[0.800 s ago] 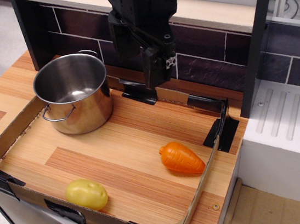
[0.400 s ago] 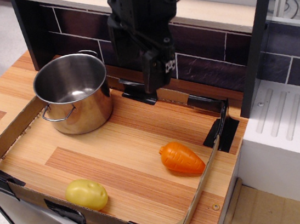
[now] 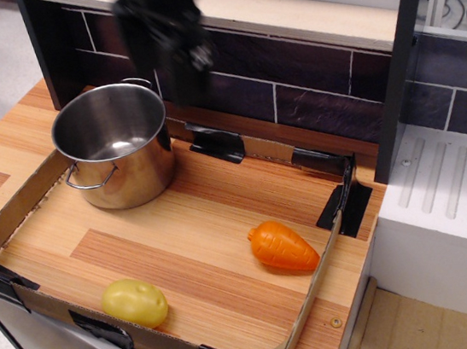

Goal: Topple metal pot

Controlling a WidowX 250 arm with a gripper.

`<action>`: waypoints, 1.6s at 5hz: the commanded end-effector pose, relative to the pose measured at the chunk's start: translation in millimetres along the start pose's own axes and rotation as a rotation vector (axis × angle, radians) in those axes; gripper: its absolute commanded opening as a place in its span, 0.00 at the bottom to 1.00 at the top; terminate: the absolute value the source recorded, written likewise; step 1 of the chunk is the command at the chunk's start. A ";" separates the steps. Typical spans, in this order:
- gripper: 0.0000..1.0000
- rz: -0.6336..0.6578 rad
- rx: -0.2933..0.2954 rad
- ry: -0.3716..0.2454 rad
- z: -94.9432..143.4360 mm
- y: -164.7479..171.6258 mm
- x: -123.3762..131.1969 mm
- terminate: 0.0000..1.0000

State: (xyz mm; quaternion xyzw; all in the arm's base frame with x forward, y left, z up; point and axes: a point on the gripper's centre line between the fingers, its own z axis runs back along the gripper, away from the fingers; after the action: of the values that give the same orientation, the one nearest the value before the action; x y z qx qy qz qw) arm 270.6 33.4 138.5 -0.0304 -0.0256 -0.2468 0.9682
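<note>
The metal pot (image 3: 116, 143) stands upright at the back left of the wooden tray, its open mouth up and one wire handle facing the front. My black gripper (image 3: 183, 82) hangs above and just to the right of the pot's rim, in front of the dark tiled wall. It is motion-blurred, and I cannot tell how its fingers stand. It holds nothing that I can see and does not touch the pot.
An orange toy carrot (image 3: 284, 247) lies at the right of the tray, a yellow toy potato (image 3: 135, 303) at the front left. A low cardboard rim (image 3: 16, 210) edges the tray. A white drainer (image 3: 450, 215) stands to the right, a dark post (image 3: 399, 58) beside it.
My gripper has moved quickly left and up, from right of the pot to just above its right rim. The pot and both toys have not moved.
</note>
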 end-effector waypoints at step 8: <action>1.00 0.077 0.240 0.023 -61.0 114.0 -24.4 0.00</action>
State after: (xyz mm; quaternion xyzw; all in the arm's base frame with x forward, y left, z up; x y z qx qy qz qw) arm 303.0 137.0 59.6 0.0783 -0.0284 -0.2056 0.9751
